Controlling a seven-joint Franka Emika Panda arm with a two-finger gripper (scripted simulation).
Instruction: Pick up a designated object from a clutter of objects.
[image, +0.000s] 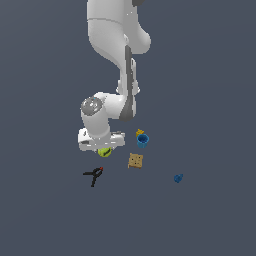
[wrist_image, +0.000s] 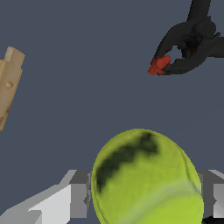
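Yellow-green ball (wrist_image: 146, 179) — between lowered gripper's (image: 104, 150) fingers (wrist_image: 78, 194)

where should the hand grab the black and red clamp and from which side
Grip the black-red clamp across the thicker black body where its two handles meet, coming straight down from above. It lies flat with open floor around it, and the splayed handles and red tip look too thin to pinch well.
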